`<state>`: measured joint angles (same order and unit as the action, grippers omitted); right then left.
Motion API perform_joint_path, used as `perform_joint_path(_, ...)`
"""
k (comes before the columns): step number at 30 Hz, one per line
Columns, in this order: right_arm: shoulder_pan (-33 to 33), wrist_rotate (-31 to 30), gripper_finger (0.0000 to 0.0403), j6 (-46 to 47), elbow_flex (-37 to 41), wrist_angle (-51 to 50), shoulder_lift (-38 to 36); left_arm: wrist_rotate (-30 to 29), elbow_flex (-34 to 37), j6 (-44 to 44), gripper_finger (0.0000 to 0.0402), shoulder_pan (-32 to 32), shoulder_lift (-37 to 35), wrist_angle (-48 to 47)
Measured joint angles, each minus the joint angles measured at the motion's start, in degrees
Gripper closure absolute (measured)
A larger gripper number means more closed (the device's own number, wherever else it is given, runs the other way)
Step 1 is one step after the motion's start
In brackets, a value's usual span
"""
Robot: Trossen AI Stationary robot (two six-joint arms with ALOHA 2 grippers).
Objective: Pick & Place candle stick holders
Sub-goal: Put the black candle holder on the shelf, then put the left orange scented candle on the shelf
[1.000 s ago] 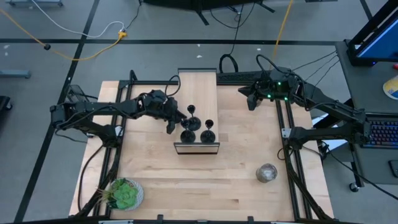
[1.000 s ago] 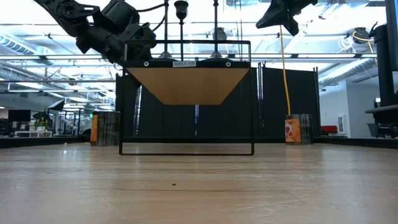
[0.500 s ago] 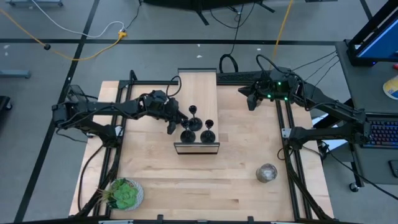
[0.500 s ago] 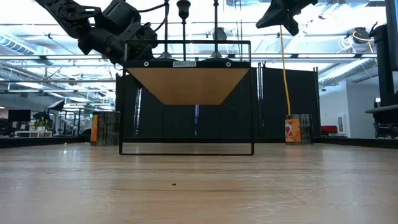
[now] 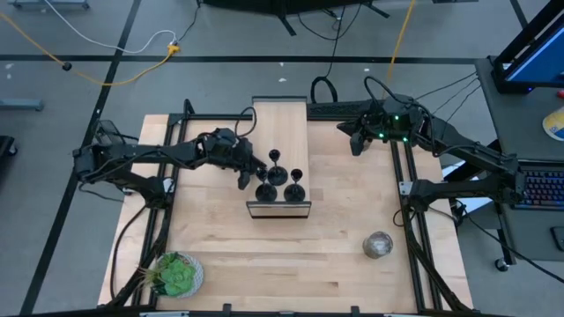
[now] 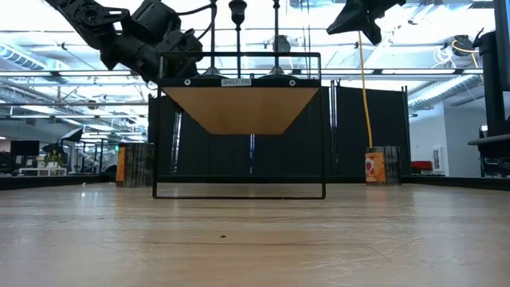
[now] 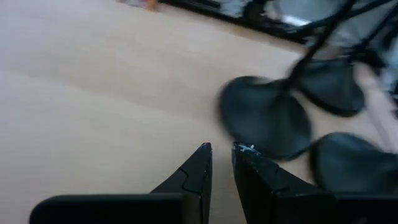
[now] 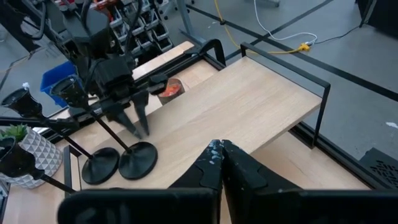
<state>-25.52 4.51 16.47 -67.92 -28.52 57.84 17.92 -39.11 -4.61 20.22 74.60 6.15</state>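
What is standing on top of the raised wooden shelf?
Three black candle stick holders cluster at the shelf front end, with the left gripper beside them. Whatever lies beneath the shelf is covered from above.

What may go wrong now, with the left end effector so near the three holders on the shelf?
1. The left end effector, nearly closed and holding nothing, is right beside the candle stick holders; a small sideways move might knock one over.
2. The three round bases crowd together near the shelf front edge, so a tipped one may hit its neighbours or fall off.
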Motion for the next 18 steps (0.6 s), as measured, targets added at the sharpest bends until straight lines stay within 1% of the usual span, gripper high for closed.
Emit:
perform_joint_path(4,0.02,0.02,0.0403,-0.02,0.00,-0.01,0.00,-4.20,0.11,1.41,0.0332,1.82,-3.76,-1.71)
perform_joint_path(7,0.01,0.02,0.0403,-0.04,0.00,-0.01,0.00,-6.55,-0.05,1.64,0.0332,3.22,-8.03,-4.16)
perform_joint_path(11,0.00,0.02,0.0403,-0.20,0.00,-0.01,0.00,-15.95,0.02,1.42,0.0332,4.67,-13.06,-14.40)
perform_joint_path(15,0.00,0.04,0.0403,-0.75,0.00,0.01,0.00,-25.44,0.00,-1.22,0.0332,5.88,-16.88,-24.74)
perform_joint_path(16,0.01,0.02,0.0403,-0.83,0.00,0.01,0.00,-27.01,0.00,-2.17,0.0332,6.24,-17.27,-27.03)
perform_joint_path(18,0.01,0.02,0.0403,-0.85,0.00,0.01,0.00,-27.73,0.00,-3.71,0.0330,7.24,-17.65,-30.01)
